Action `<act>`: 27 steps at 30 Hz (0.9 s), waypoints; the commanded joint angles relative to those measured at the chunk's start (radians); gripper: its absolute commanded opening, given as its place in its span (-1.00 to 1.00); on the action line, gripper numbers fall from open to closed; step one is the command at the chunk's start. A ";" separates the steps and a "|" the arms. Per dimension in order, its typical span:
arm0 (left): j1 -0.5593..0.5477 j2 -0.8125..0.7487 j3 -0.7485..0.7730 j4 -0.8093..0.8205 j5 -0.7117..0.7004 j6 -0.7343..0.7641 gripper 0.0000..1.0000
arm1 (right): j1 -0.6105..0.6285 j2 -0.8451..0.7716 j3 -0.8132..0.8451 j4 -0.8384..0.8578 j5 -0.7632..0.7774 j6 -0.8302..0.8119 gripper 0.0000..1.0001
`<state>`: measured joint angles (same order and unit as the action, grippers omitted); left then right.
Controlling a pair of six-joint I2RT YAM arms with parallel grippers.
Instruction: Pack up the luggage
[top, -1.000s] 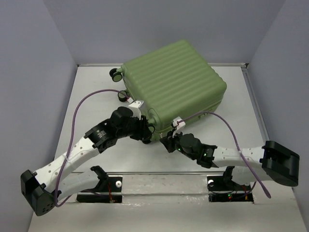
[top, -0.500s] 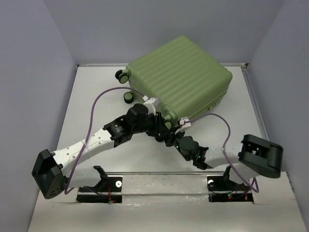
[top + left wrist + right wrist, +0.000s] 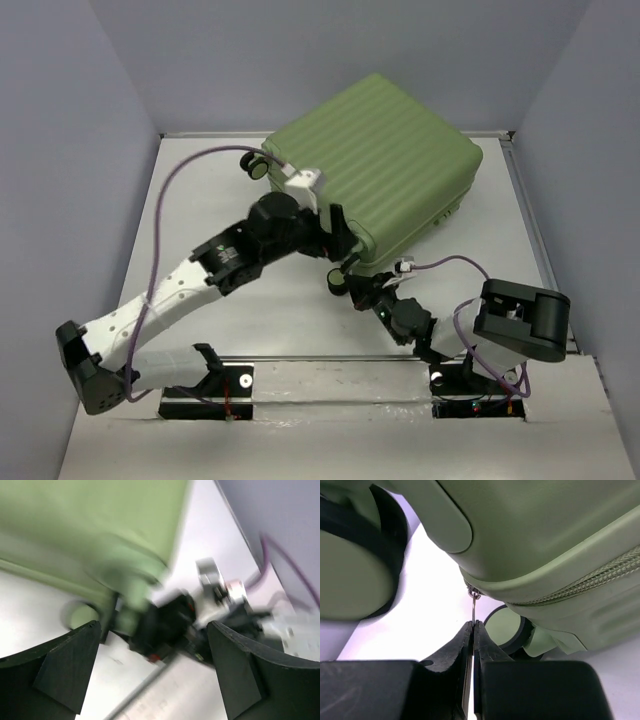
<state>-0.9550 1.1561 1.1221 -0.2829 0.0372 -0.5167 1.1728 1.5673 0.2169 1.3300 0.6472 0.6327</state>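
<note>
- Right tool (image 3: 472,626): clenched. Its two fingers (image 3: 451,654) meet on the thin metal zipper pull (image 3: 474,605), which hangs from the end of the zipper (image 3: 580,582) at a lower corner of the luggage (image 3: 380,160).
- Beside the pull we see a caster wheel (image 3: 352,575) to the left. A second wheel (image 3: 506,625) shows just behind the fingertips.
- Left tool (image 3: 152,630): released, its fingers (image 3: 65,665) spread wide apart. The wrist view is blurred. It shows the green shell ahead of the gap and the right arm beyond it.
- From above, we find the left tool at the near left edge of the luggage. We cannot tell whether it touches the shell.
- The luggage is shut and lies on its broad ribbed side, on the far middle-to-right part of the surface (image 3: 200,200). One corner points toward the arms.
- A far wheel (image 3: 258,166) sticks out at the luggage's left corner.
- A purple cable (image 3: 160,225) loops over the surface from the left arm.
</note>
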 commanded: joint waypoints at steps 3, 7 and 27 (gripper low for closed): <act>0.332 -0.206 0.148 -0.100 -0.270 0.230 0.98 | 0.059 -0.119 -0.063 0.184 -0.155 0.061 -0.86; 0.591 -0.119 0.140 -0.139 -0.136 0.335 0.98 | 0.059 -0.174 -0.090 0.146 -0.170 0.038 -0.86; 0.736 0.324 0.297 0.030 0.035 0.707 0.98 | 0.059 -0.257 -0.057 0.024 -0.282 -0.013 -0.87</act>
<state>-0.2478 1.4540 1.3396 -0.3023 0.0418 0.1188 1.1797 1.3285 0.1276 1.1866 0.5228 0.6189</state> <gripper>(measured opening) 0.990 0.075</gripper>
